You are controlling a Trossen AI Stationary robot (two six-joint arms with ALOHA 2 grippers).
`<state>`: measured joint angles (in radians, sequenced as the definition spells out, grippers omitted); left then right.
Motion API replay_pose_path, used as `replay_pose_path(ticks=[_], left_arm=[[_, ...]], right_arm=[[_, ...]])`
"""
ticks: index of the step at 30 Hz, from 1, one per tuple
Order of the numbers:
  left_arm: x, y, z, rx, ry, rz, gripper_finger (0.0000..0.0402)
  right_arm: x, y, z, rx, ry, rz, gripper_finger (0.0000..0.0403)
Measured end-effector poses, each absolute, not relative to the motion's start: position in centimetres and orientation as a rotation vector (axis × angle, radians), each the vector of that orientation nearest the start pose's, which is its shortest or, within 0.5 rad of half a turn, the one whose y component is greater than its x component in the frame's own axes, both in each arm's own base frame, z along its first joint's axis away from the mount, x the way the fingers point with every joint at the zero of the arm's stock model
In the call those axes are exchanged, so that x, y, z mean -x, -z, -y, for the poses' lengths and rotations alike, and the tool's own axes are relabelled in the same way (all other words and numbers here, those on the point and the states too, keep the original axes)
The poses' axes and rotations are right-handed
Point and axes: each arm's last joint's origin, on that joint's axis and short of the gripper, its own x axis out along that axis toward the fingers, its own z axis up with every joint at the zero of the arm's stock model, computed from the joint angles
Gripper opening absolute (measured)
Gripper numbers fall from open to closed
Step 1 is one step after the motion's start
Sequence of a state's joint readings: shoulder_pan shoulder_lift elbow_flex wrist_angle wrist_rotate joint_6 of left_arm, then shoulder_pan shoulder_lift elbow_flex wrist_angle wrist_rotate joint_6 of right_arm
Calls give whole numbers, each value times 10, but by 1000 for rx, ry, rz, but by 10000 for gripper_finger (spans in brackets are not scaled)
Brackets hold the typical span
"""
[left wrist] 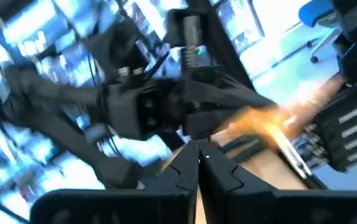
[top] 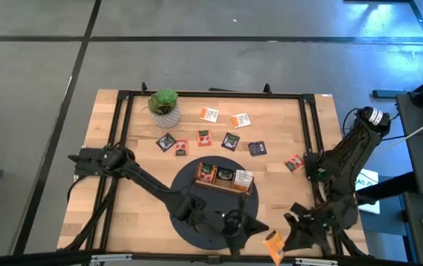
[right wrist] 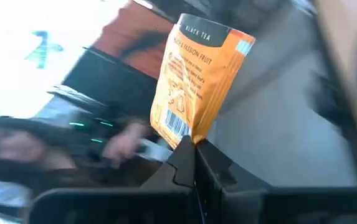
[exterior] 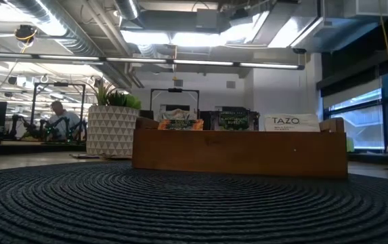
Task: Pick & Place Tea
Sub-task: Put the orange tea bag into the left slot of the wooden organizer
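Observation:
My right gripper (top: pixel 280 235) (right wrist: pixel 194 144) is near the table's near edge, right of the round dark mat (top: pixel 196 229), shut on an orange tea packet (top: pixel 272 244) (right wrist: pixel 197 81). My left gripper (top: pixel 235 230) (left wrist: pixel 198 163) hovers over the mat's near part, shut and holding nothing, just left of the packet. The brown wooden tray (top: pixel 226 185) (exterior: pixel 241 152) rests on the mat with three packets standing in it. Several loose tea packets lie flat on the far half of the table, among them white-orange (top: pixel 209 114), red (top: pixel 204 137) and purple (top: pixel 256 148) ones. My right gripper pinches the orange packet between its two fingers at the barcode end (right wrist: pixel 181 132), with only that edge between the fingertips. The fingers come from the table's right. The packet sticks out past them, lifted clear of the table.
A small green potted plant (top: pixel 164 106) (exterior: pixel 112 129) stands near the far left corner. A black frame (top: pixel 211 94) runs along the table's sides. A red packet (top: pixel 294 163) lies near the right rail. Bare wood lies left of the mat.

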<state>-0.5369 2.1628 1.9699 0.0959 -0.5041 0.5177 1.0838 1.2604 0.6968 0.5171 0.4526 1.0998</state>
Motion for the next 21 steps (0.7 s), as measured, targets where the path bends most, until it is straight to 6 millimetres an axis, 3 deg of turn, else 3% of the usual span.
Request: replay_pose_path(ticks=[4, 7, 16, 21], left_arm=[[-443, -329, 259, -742, 40, -22, 17], [-443, -330, 257, -808, 0, -31, 37], [-444, -335, 258, -830, 14, 33, 103], [-444, -342, 258, -789, 43, 110, 120]], right_arm=[[-141, -286, -232, -1027, -617, -225, 3], [-143, -287, -232, -1024, -656, -228, 3], [-142, -290, -233, -1091, -760, -283, 3], [-142, -293, -233, -1163, -773, -285, 3]])
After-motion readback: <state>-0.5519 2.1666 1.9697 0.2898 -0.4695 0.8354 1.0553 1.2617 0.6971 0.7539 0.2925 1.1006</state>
